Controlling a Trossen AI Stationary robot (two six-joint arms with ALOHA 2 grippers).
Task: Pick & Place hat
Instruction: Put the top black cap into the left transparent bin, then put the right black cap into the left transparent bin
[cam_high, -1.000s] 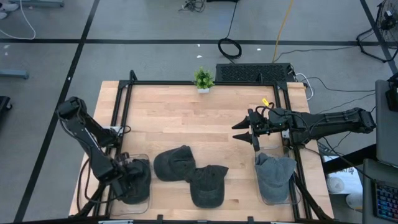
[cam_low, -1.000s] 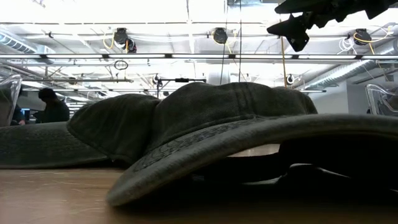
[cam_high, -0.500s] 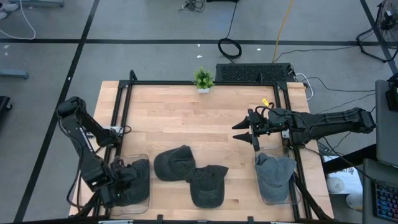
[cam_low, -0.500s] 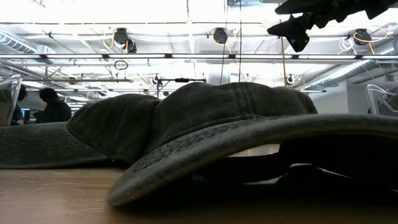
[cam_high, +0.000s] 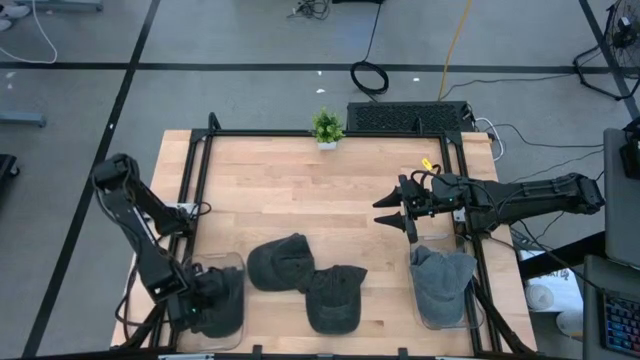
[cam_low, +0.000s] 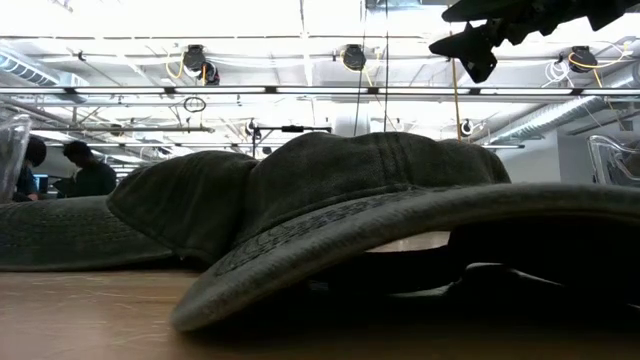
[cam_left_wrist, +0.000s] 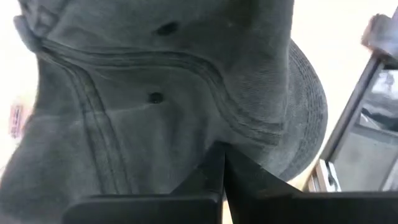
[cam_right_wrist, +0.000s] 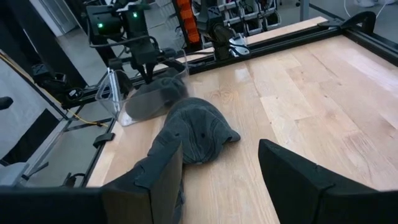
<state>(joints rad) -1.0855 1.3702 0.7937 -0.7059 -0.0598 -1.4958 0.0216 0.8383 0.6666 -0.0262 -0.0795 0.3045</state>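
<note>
A dark hat (cam_high: 222, 300) lies in a clear bin (cam_high: 240, 258) at the table's near left corner. My left gripper (cam_high: 197, 305) is shut above it and points steeply down at its crown (cam_left_wrist: 186, 124). It also shows in the right wrist view as my left gripper (cam_right_wrist: 148, 74) over the hat (cam_right_wrist: 152, 96). Two more dark hats (cam_high: 280, 262) (cam_high: 335, 300) lie overlapping on the table's near middle. They fill the low view as a hat (cam_low: 380, 190). My right gripper (cam_high: 398, 215) hovers open, well above the table's right half. My left gripper comes from above, pointing steeply down, with its shut fingertips (cam_left_wrist: 219, 155) at the crown of the hat in the bin. Whether the tips press the cloth or have a fold between them, I cannot tell. The hat lies in the bin.
A second clear bin (cam_high: 420, 300) at the near right holds a grey hat (cam_high: 440, 275). A small potted plant (cam_high: 326, 127) stands at the far edge. Black frame rails (cam_high: 195, 190) run along the table's left, right and far sides. Bare wood lies across the far half.
My left gripper has gone toward the table's near edge over the left bin and tipped to point more steeply down. It has stayed shut.
</note>
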